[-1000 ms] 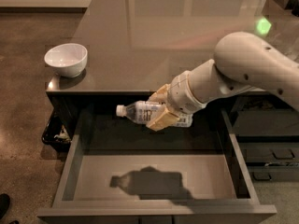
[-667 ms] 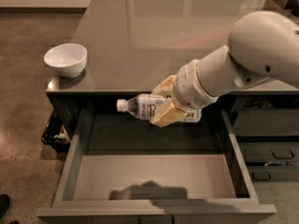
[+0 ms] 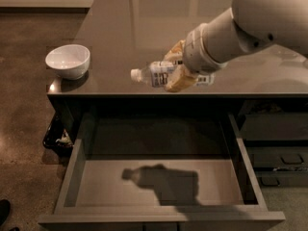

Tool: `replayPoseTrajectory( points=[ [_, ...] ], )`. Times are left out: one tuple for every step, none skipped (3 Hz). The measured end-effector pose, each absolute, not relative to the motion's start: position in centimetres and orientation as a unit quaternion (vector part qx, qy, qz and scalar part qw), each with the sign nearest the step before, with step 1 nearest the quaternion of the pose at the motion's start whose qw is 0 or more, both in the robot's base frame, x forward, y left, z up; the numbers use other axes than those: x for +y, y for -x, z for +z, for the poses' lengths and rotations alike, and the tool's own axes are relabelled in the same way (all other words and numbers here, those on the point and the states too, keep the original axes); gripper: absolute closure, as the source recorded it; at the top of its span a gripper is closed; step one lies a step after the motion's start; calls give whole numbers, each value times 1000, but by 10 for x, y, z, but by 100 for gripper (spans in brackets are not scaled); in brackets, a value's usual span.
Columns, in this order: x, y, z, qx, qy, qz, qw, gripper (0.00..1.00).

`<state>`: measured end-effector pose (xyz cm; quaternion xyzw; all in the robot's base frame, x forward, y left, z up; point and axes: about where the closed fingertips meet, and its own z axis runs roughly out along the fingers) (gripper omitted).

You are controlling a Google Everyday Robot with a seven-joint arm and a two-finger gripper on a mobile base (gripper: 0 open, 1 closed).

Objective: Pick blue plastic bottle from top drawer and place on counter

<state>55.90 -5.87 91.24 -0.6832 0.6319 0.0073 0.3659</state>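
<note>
My gripper is shut on the blue plastic bottle, a small clear bottle with a white cap and pale label. It holds the bottle on its side, cap to the left, in the air above the front part of the counter. The top drawer stands pulled open below, with only the shadow of the bottle and gripper on its flat grey bottom. My white arm reaches in from the upper right.
A white bowl sits on the counter's front left corner. Narrower dark drawers are on the right. A dark bin stands on the brown floor to the left.
The gripper has lifted the bottle from just above the drawer's back edge up to above the counter's front part. Its shadow in the drawer has shifted.
</note>
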Motion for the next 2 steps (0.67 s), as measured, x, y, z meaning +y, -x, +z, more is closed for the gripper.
replayPoseTrajectory(
  points=[
    [-82,-604,907,639,677,-44,362,100],
    [-102,-634,891,650,664,-54,366,100]
  ],
)
